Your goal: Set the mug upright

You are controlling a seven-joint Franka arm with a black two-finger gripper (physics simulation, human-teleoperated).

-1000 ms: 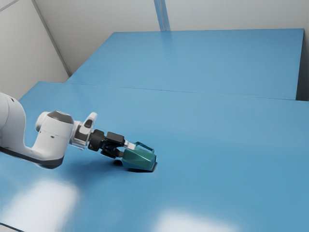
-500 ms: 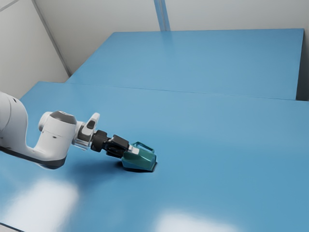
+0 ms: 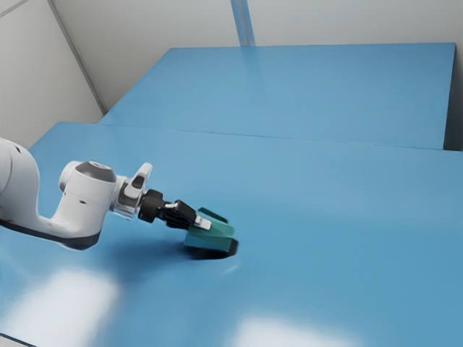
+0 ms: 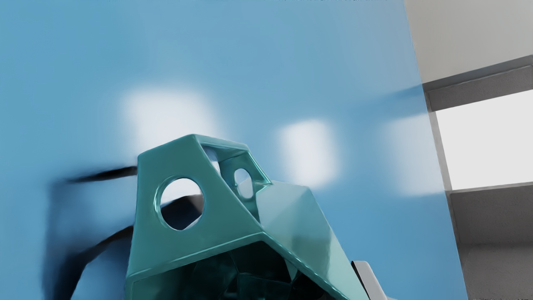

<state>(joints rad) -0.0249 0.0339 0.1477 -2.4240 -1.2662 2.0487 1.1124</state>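
Mug [image 3: 217,237] first: it lies over on its side, with the rest of the counter [image 3: 318,238] spread around it. Taking the exterior view as a clock dial centred on the mug, the arm [image 3: 83,206] comes in from nine o'clock, the base points out to about three, and the handle [image 3: 213,216] rides along the upper side, towards twelve. The wrist view looks into the open mouth, which faces the hand. So the task isn't met as things lie: the pincer [image 3: 204,225] is at the mug, which I'd count as the reaching part done, but the standing-up is left. By my reckoning the mouth must swing up to face the ceiling and the base come down flat. A dark shadow [image 3: 233,248] sits by the base, around four o'clock, yet I can't tell whether the mug rests wholly on the surface or is partly lifted.

As for the pincer, its end overlaps the mug's side near the mouth and looks to be against the wall. How far open it is I can't make out, nor whether it truly has the mug gripped or merely leans there.
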